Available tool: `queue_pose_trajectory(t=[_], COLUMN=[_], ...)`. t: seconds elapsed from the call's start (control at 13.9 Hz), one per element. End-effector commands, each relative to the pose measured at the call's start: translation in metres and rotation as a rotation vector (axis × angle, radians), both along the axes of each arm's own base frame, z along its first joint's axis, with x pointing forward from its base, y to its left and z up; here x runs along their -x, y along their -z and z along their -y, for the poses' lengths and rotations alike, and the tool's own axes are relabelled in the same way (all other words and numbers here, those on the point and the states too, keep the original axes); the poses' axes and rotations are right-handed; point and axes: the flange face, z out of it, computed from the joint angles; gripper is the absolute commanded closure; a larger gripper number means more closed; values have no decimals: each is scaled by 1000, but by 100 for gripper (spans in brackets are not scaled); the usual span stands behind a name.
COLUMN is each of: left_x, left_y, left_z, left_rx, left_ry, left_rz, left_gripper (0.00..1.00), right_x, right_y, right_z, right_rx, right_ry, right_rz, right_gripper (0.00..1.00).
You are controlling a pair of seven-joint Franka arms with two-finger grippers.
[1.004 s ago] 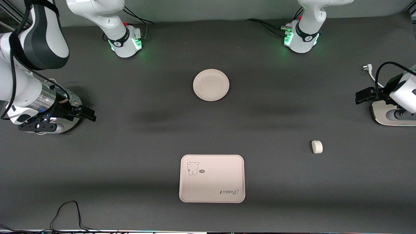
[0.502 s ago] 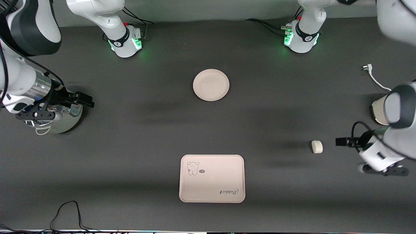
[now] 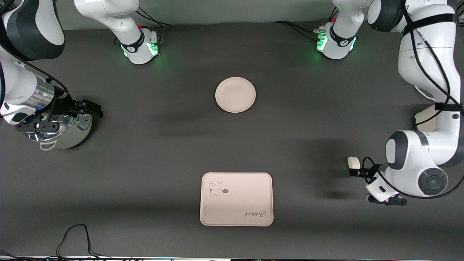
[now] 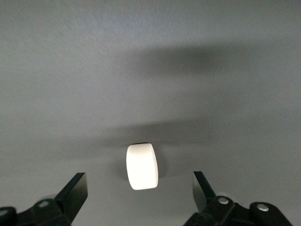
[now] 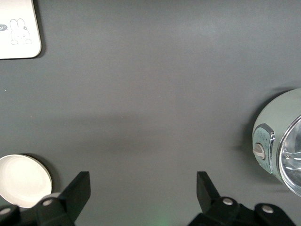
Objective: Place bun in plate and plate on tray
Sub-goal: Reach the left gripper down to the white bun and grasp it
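At the right arm's end of the table, the right gripper [image 3: 95, 110] is seen over a rounded silver-and-pale-green appliance [image 3: 59, 133], most of which is covered by the wrist in the front view. In the right wrist view its fingers [image 5: 80, 188] are spread wide with nothing between them, and only part of the appliance's body and shiny rim [image 5: 282, 141] is caught at the frame's edge.

Near the middle, the plate [image 3: 235, 94] lies bare on the table [image 3: 152, 152], nearer to the robots' bases. The tray [image 3: 236, 199] lies flat and bare nearer to the front camera, well apart from the plate, with its rabbit drawing and "Rabbit" script uppermost; in the right wrist view only one corner of it [image 5: 19, 28] is shown.

Toward the left arm's end, the bun [image 3: 353, 162] rests on the table, partly covered in the front view by the left gripper [image 3: 357, 172]. In the left wrist view the bun [image 4: 142, 166] is seen between wide-spread fingers [image 4: 75, 190], neither of them touching it. A cream object [image 3: 427, 121] is largely hidden by the left arm.

The surface is a dark grey matte cloth; black cable [image 3: 78, 239] trails over its front edge.
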Motion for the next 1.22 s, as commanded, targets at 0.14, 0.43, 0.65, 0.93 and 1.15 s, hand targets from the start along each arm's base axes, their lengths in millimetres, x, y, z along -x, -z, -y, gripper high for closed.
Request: queue_pose_trajectory(t=[0.14,0.43,0.65,0.93,1.15], left_x=[23,48,50,50,56], left_y=[30,67,68,63,67], left_z=[3,-4,-7,-8,-12], left_rx=[-9,-1,-2,-3,-3], left_ry=[15,20,17,15,11], left_rz=[16,68,64,59,47], left_gripper=[0,0,1,4,32], right_x=[1,0,0,-3,-2], right_y=[11,11,12,15,17], right_z=[-2,-2,-2,-3,-4], right_rx=[-5,-5,-5,-5,-5], right_ry=[-19,-18,-18,-19,-23], right_rz=[1,5,5,13,7], right_gripper=[0,0,0,0,0])
